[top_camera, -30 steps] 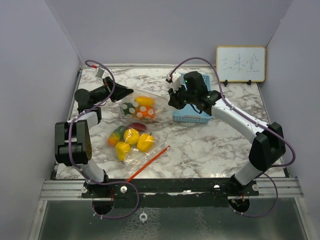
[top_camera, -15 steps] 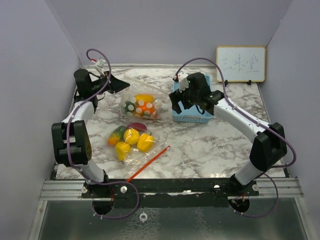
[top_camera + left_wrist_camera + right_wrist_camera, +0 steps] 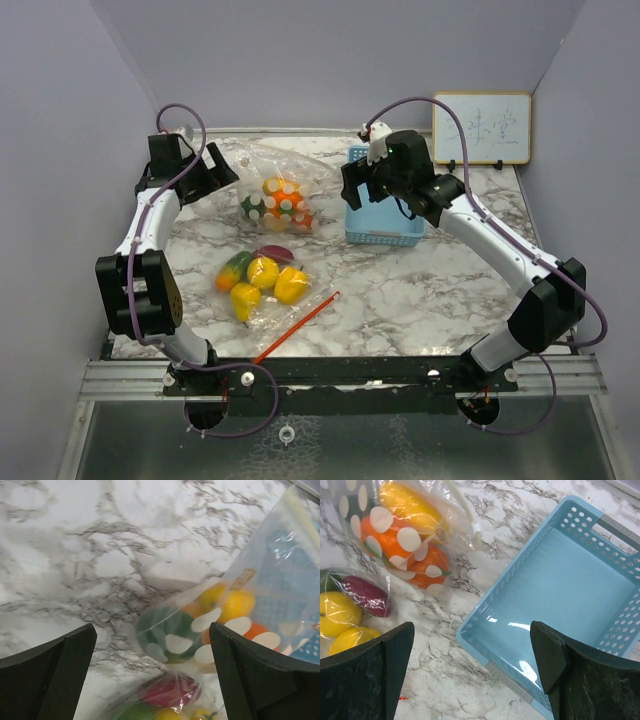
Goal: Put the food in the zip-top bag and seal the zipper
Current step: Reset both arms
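Note:
A clear zip-top bag (image 3: pixel 275 190) lies at the back middle of the marble table, holding white-dotted green, orange and yellow food (image 3: pixel 276 203). My left gripper (image 3: pixel 222 172) hangs open to the bag's left, off it. In the left wrist view that gripper (image 3: pixel 152 645) has nothing between its fingers, and the bag (image 3: pixel 260 580) and food (image 3: pixel 200 625) lie below. My right gripper (image 3: pixel 350 190) is open to the bag's right, over the edge of the basket (image 3: pixel 385 215). In the right wrist view this gripper (image 3: pixel 472 640) is also empty, with the bag (image 3: pixel 405 530) at upper left.
A second clear bag (image 3: pixel 262 283) nearer the front holds yellow, green and purple food, with a red strip (image 3: pixel 300 325) along its near edge. The light blue basket (image 3: pixel 560 590) shows empty. A small whiteboard (image 3: pixel 481 127) stands at the back right. Walls close in on three sides.
Both grippers have opened and let go of the back bag. The left one pulled back to the left, the right one rose toward the basket. The bag has settled on the table.

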Available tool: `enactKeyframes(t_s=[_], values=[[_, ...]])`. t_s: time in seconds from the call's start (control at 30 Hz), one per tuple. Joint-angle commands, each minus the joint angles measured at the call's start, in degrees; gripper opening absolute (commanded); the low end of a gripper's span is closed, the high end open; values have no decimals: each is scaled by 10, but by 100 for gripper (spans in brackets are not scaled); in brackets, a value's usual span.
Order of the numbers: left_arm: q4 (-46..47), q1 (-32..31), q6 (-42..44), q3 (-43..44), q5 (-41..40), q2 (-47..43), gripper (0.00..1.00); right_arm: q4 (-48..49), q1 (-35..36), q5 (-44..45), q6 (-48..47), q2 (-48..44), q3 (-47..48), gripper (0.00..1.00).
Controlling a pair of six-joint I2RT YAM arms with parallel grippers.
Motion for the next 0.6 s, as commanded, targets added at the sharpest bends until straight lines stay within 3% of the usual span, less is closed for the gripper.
enactKeyframes(t_s=[0.0,0.2,0.57], values=[[-78,-5,-43,10,-185,-29,99,23,-4,23,13,-34,-8,99],[-94,-10,-49,2,-241,-28,99,22,-4,28,16,-36,-7,99],[-97,-10,-20,15,-211,-20,99,20,-4,36,17,-40,-12,99]])
